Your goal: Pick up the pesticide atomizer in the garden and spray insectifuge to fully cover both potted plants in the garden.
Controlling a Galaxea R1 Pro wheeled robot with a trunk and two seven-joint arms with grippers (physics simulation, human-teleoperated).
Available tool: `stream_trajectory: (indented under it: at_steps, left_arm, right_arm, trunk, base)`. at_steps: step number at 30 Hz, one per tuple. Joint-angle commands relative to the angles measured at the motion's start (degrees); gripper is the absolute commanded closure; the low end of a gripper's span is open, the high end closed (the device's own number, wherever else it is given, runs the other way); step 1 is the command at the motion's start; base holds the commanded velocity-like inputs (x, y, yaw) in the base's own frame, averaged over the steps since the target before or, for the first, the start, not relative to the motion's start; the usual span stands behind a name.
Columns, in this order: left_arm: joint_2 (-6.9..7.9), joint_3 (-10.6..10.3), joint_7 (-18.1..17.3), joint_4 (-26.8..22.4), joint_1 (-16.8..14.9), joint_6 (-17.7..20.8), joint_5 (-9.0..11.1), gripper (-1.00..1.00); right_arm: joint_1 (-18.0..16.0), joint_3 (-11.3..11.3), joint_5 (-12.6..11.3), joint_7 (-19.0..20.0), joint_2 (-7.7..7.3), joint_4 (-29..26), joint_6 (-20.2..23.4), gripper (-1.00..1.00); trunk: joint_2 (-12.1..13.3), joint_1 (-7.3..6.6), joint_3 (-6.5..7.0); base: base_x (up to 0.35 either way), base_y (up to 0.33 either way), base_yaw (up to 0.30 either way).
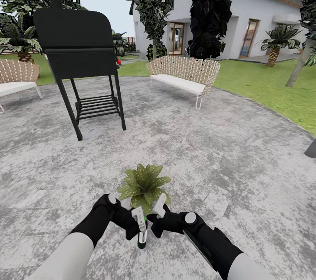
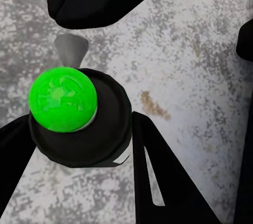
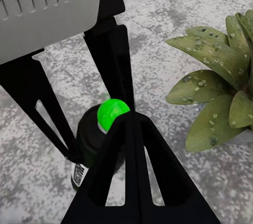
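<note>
Grey paved patio [image 1: 210, 148] spreads wide, a black grill [image 1: 79, 56] far left and a wicker bench [image 1: 184, 75] beyond. Near the front sits one potted plant [image 1: 144, 183]. Just before it, the left claw [image 1: 139, 227] pinches the pesticide atomizer [image 1: 142, 239]; the right claw [image 1: 154, 215] is right beside its green-tipped spray head [image 3: 113, 113].

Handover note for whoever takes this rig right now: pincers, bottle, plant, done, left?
Left pincer: shut on the spray bottle, held near upright, green button on top.
Right pincer: right beside the bottle's head; whether it presses or grips, can't tell.
Potted plant: on the patio, just beyond both pincers. Its leaves look speckled; can't say if that is spray.
Done: bottle picked up and brought to a plant.
Left: probably cover this plant fully, then spray the other one.
</note>
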Motion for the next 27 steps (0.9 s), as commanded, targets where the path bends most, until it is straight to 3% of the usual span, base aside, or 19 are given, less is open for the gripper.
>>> stream_trajectory:
  at_steps: [1,14,19,21,27]
  left_arm:
    - [-0.13,0.05,-0.32,-0.09,-0.02,0.6,-0.17,1.0]
    - [-0.24,0.03,-0.33,-0.09,-0.02,0.61,-0.17,1.0]
    - [0.36,-0.36,0.0,0.55,0.0,0.46,-0.72,1.0]
    - [0.98,-0.39,0.15,0.7,0.14,0.51,-1.34,1.0]
    - [6.74,-0.4,0.27,0.79,0.32,0.72,-2.52,1.0]
  right_arm:
    - [-0.03,0.0,-0.03,0.16,0.01,-0.08,0.37,1.0]
    - [-0.03,0.01,0.02,0.16,-0.01,-0.08,0.37,1.0]
    - [-0.03,-0.02,-0.01,0.16,-0.01,-0.08,0.37,1.0]
    - [-0.03,-0.03,0.0,0.16,0.0,-0.08,0.37,1.0]
    - [-0.03,0.04,0.01,0.16,-0.05,-0.01,0.37,1.0]
  trunk:
    - [-0.02,-0.01,-0.05]
    - [-0.02,-0.01,-0.05]
    - [-0.02,-0.01,-0.05]
    - [-0.02,-0.01,-0.05]
    - [-0.02,-0.01,-0.05]
  base:
    - [0.0,0.0,0.0]
    - [0.0,0.0,0.0]
    - [0.0,0.0,0.0]
    - [0.0,0.0,0.0]
    - [0.0,0.0,0.0]
